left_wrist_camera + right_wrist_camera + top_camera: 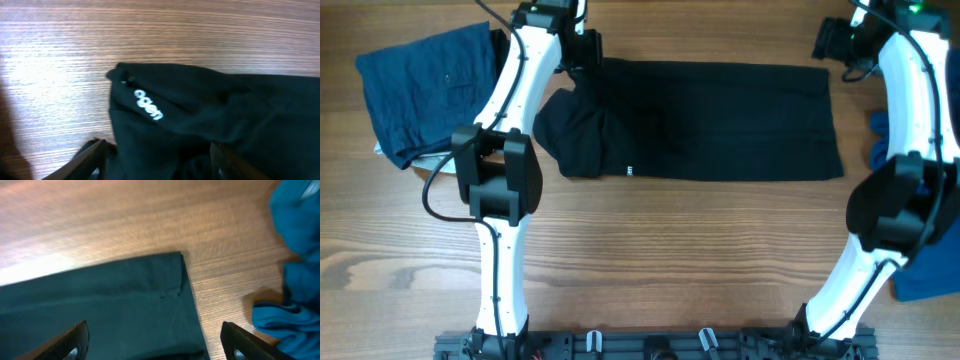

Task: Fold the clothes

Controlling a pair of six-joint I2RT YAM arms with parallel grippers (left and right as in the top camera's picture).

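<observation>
Overhead — one black shirt [720, 120], one navy garment [425, 90] nearby.

You have the shirt [710, 120] lying flat on the surface [670, 250]. Left of the shirt sits a folded garment [425, 90]. Right of the shirt lie what may be two bunched garments [925, 275], partly hidden.

A folded black polo shirt [720, 120] is laid on the brown wood-grain desk [670, 250], flanked by a dark blue garment [425, 85] and bright blue cloth [930, 280].
</observation>
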